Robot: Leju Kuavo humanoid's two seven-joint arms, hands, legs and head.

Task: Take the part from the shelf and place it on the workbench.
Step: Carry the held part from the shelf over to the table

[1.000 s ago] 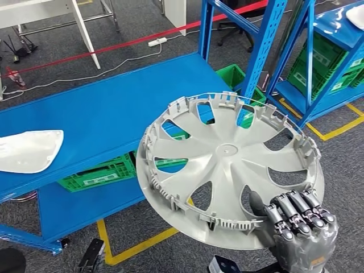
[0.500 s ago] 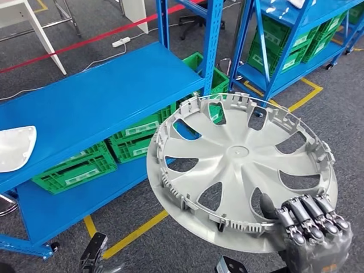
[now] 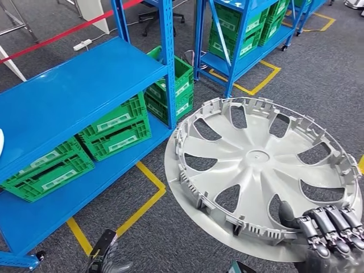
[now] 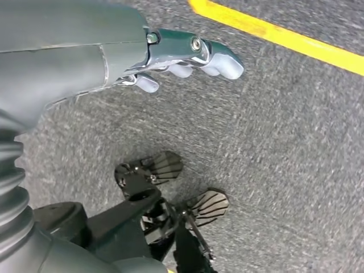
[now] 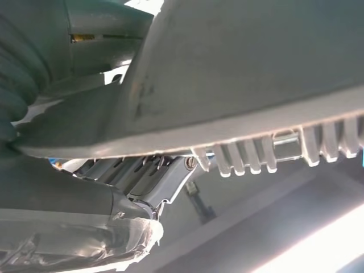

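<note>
The part is a large silver-grey hubcap with spoke-shaped openings and clips round its rim. My right hand grips its near rim at the lower right of the head view and holds it tilted in the air above the grey carpet. In the right wrist view the hubcap's rim lies right against my right hand, its fingers wrapped under the edge. My left hand hangs beside my body over the floor with its fingers out straight and nothing in it. It also shows low in the head view.
A blue shelf stands at the left with green crates on its lower level. A second blue rack with more green crates stands behind. Yellow floor tape runs along the carpet in front of the shelf.
The whole picture has shifted: the camera has swung to the right, so the blue shelf has slid left in the picture. The hubcap stays in my right hand's grip.
</note>
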